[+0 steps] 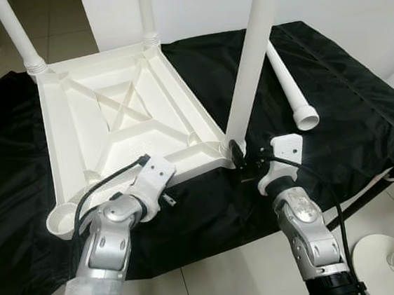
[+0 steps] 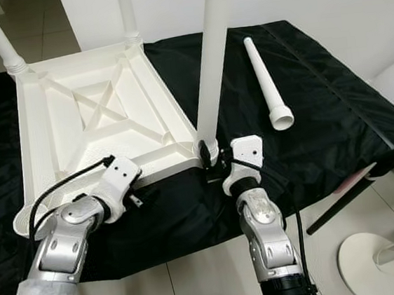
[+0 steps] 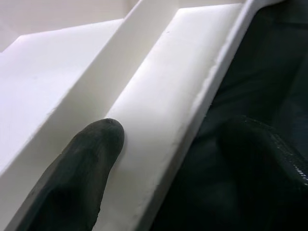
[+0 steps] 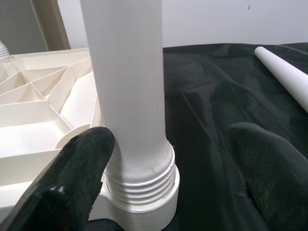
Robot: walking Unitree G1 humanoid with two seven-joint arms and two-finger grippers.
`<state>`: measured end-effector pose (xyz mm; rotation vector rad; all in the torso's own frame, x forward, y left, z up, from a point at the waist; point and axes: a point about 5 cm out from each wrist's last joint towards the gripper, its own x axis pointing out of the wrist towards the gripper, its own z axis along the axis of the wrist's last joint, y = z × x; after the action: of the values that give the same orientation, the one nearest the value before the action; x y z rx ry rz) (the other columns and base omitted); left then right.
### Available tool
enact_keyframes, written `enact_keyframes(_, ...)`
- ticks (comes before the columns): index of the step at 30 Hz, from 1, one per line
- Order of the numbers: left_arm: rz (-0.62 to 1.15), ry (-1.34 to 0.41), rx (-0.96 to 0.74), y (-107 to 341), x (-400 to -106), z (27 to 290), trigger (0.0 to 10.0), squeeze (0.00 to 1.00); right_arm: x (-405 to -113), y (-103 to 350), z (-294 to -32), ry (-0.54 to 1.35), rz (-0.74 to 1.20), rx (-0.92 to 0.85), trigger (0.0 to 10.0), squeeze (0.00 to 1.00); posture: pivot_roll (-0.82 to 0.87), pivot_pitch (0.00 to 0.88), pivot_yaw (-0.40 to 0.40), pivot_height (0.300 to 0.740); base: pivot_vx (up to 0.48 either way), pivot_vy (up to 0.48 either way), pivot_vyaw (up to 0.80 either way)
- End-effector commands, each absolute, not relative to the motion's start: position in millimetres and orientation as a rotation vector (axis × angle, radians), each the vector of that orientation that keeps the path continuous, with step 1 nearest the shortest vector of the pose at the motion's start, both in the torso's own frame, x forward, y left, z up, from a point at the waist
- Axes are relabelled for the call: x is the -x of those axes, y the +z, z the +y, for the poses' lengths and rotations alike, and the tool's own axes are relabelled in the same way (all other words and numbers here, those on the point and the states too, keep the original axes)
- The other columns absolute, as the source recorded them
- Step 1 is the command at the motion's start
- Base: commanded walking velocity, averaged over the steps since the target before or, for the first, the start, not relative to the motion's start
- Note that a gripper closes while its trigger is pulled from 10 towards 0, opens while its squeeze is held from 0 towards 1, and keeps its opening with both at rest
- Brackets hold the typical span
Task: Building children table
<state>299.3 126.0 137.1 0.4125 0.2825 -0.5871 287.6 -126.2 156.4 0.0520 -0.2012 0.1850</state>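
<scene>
One loose leg [image 2: 266,84] beyond right claw [image 4: 168,168].

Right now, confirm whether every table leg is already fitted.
No: one loose leg lies on the black cloth, apart from the upturned tabletop.

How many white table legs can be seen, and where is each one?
4. Three stand in corners of the upturned table top: far-left leg, far-right leg, near-right leg by the right gripper. One loose leg lies on the black cloth.

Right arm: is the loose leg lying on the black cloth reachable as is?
Probably yes. The right gripper is open around the standing leg; the loose leg lies beyond it on bare cloth, nothing between.
</scene>
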Motion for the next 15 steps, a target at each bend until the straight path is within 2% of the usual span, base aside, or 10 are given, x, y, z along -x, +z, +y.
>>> enact_keyframes(1, 0.3, -0.274, -0.445, 127.3, -301.9, 146.6, 2.2, 0.0, -288.2, 154.6, -125.9, 0.189, -0.192, -0.051, 10.0, 0.0, -0.07, 0.098, 0.007, 0.74, 0.0, 0.0, 0.0)
enact_keyframes(2, 0.3, -0.274, -0.445, 127.3, -301.9, 146.6, 2.2, 0.0, -288.2, 154.6, -125.9, 0.189, -0.192, -0.051, 10.0, 0.0, -0.07, 0.098, 0.007, 0.74, 0.0, 0.0, 0.0)
enact_keyframes(3, 0.289, -0.268, -0.447, 128.5, -301.7, 147.1, 0.0, 0.0, -288.4, 154.7, -125.5, 0.19, -0.193, -0.051, 10.0, 0.0, -0.07, 0.098, 0.007, 0.74, 0.0, 0.0, 0.0)
enact_keyframes(15, 0.289, -0.322, -0.428, 131.5, -294.9, 137.2, 0.0, 0.0, -289.6, 154.1, -123.8, 0.187, -0.193, -0.057, 10.0, 0.0, -0.06, 0.097, 0.015, 0.74, 0.0, 0.0, 0.0)
